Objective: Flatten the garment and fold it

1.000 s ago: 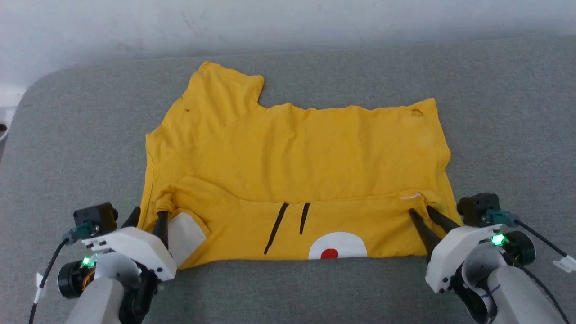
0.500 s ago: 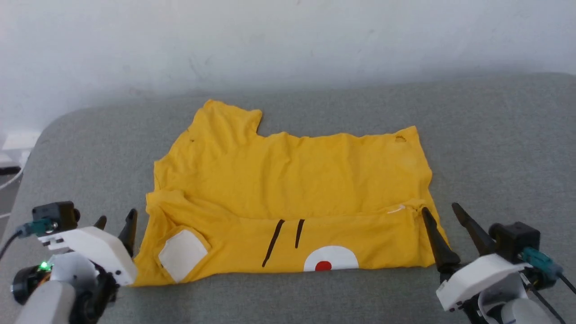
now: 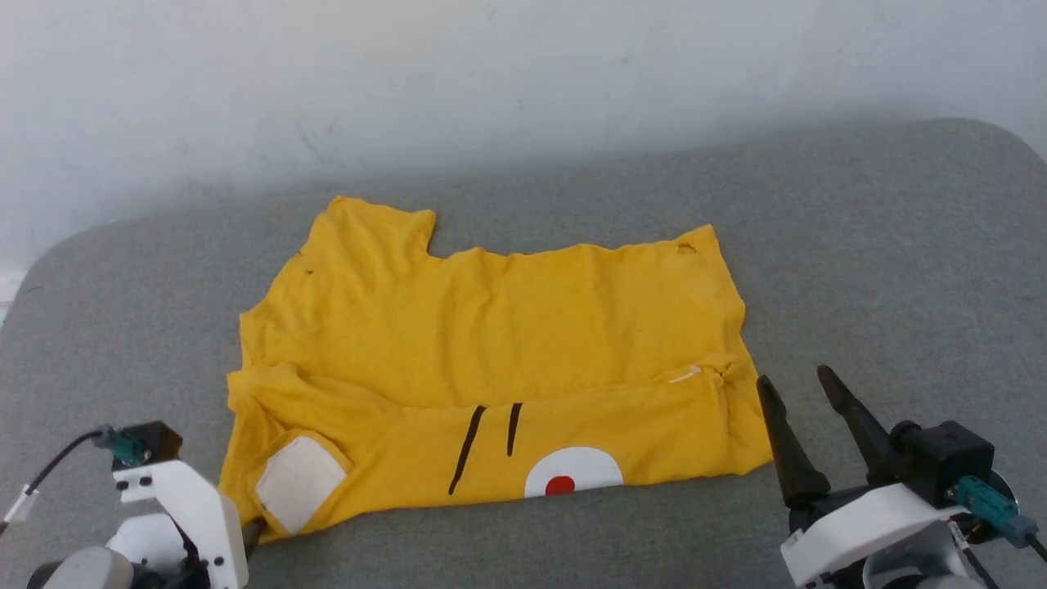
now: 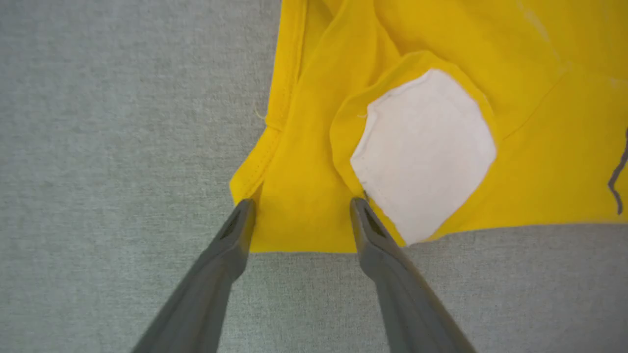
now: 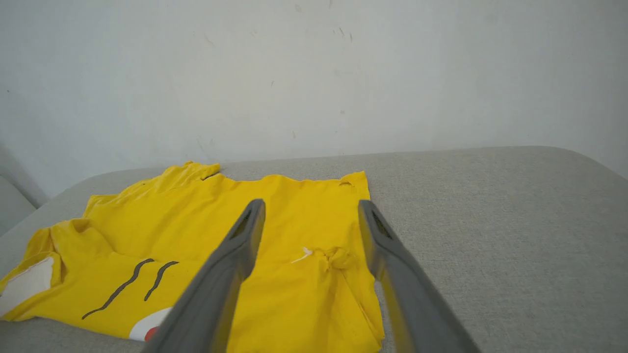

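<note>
- T-shirt (image 3: pixel 507 327), yellow: part-folded, on grey tabletop (image 3: pixel 883 270).
- Left gripper (image 4: pixel 301 206): open, at its near left corner.
- Right gripper (image 3: pixel 793 378): open, beside its right edge.

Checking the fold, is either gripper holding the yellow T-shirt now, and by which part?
Nothing is held: left gripper and right gripper are both open, the T-shirt lying loose.

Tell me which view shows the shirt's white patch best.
The left wrist view: the white patch sits large and sharp, just beyond the open left gripper. The head view shows it small; the right wrist view catches it foreshortened at the frame's edge.
</note>
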